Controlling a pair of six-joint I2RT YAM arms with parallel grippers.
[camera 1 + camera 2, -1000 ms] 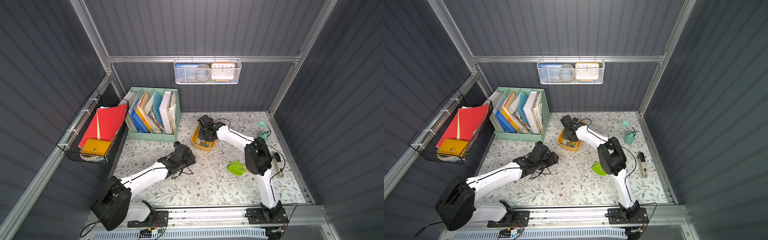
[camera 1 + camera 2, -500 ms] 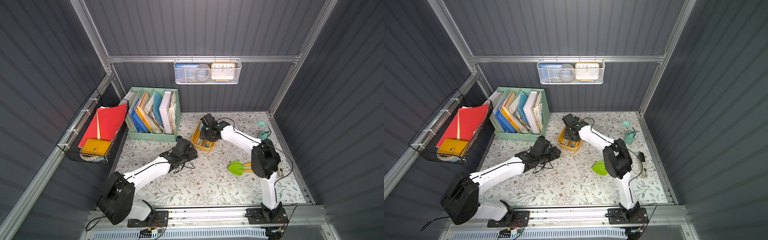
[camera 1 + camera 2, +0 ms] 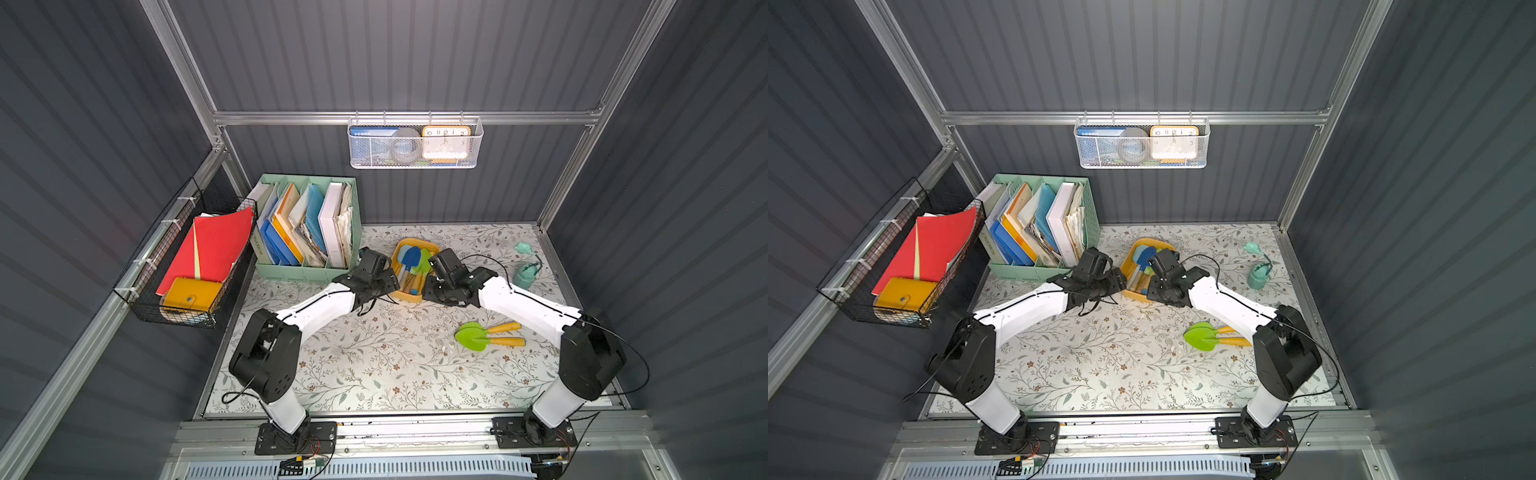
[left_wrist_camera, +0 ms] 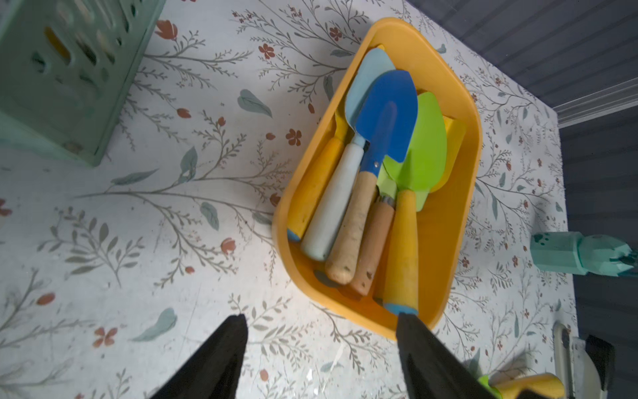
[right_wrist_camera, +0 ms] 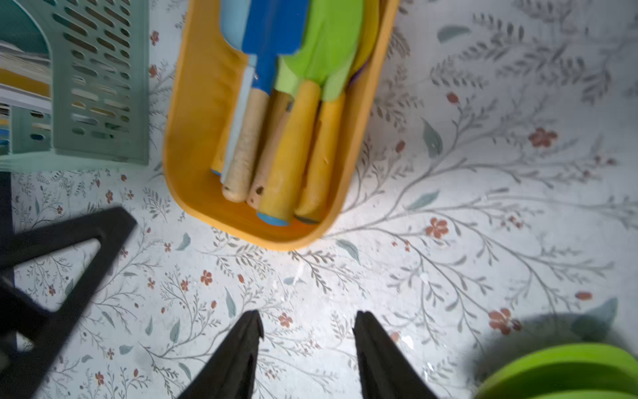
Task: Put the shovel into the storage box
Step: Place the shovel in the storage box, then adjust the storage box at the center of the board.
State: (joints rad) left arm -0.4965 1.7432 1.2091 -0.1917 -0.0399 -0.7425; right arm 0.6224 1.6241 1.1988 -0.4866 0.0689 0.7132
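Top views: clock (image 3: 446, 143) in mesh basket (image 3: 361, 160) shows 10, 11, 12, 1, 2. Left tool (image 4: 321, 319) & right tool (image 5: 307, 316) both apart, empty, nr storage box (image 4: 445, 241) w/ shovels (image 4: 386, 117).

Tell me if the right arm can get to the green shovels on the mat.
Probably yes. The green shovels lie uncovered on the mat, and the right gripper is open and empty. They sit close beside that arm's forearm, so it would have to fold back from the box.
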